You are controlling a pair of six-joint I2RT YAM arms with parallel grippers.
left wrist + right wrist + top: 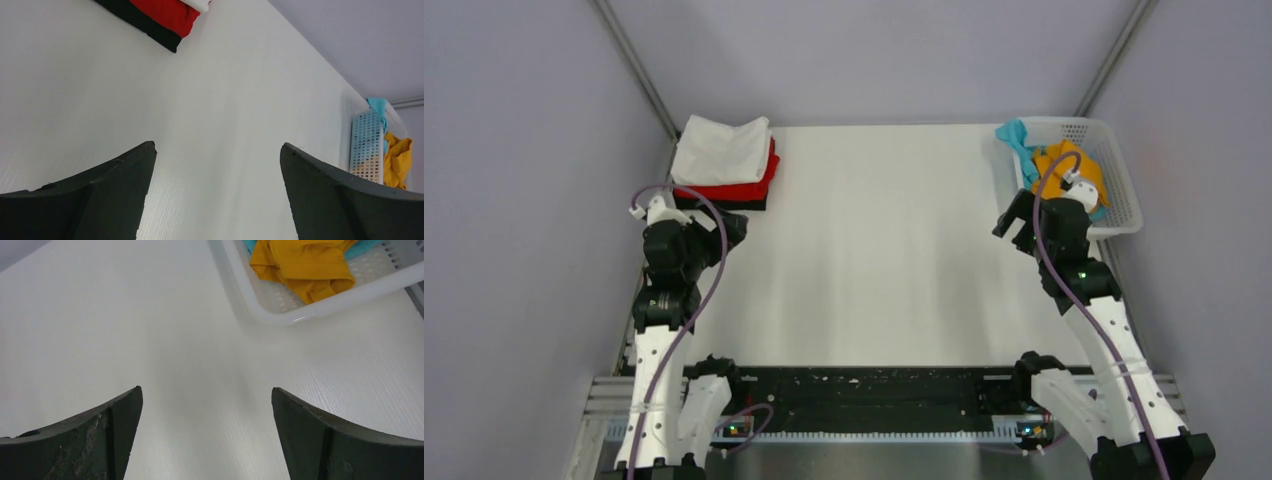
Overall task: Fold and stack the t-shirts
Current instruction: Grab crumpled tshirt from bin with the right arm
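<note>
Stack: white t-shirt (721, 148) over red t-shirt (749, 185) over black t-shirt (724, 203), folded in the far left corner of the worktop (874, 250), probably to keep the middle free for folding.
Basket (320, 310): far right; holds a crumpled orange-yellow t-shirt (300, 265), with a teal t-shirt (1016, 137) spilling over its rim.
Left tool (217, 145): jaws wide, empty, near the stack.
Right tool (206, 389): jaws wide, empty, just beside the basket, seemingly poised to fetch a shirt.
Progress: three appear done, two left.
</note>
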